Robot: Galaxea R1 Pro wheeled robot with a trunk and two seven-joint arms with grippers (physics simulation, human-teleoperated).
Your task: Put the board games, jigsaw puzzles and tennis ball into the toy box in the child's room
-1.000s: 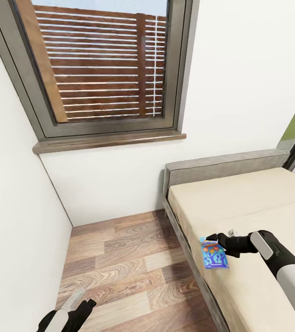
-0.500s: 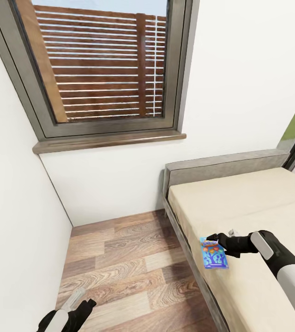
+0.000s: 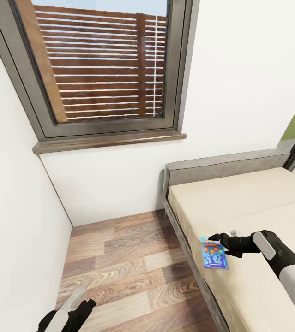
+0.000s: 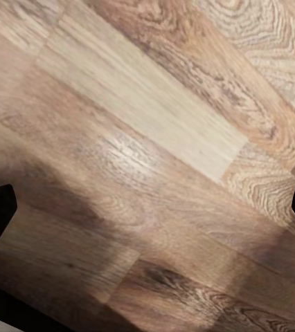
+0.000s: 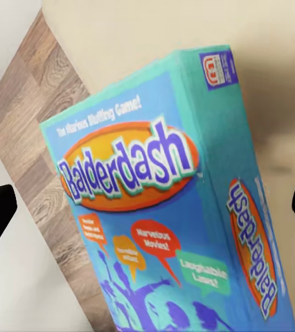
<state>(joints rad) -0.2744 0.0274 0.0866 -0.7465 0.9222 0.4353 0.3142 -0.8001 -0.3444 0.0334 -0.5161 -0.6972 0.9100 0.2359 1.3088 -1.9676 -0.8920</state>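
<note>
Board games: one blue "Balderdash" box (image 3: 214,253) lies at the bed (image 3: 258,203) edge, its far end hidden by the spread-fingered right gripper (image 3: 214,239); left gripper (image 3: 88,305), cropped, also spread.

Blue board game (image 3: 214,253) lying flat on the beige mattress, right near the edge on the floor side, face up. Small flat rectangular box, long side running roughly along the mattress edge. Up close (image 5: 168,207), a turquoise-blue box with "Balderdash" in purple-blue letters on a yellow-orange oval with a red-orange rim, same logo repeated down the side panel. White line of text above the title, too blurry to read for sure. Below the title, little speech bubbles in orange, red and green, plus purple cartoon shapes along the bottom. Small logo square on one corner. Lid on, box looks intact, no dents visible.
</note>
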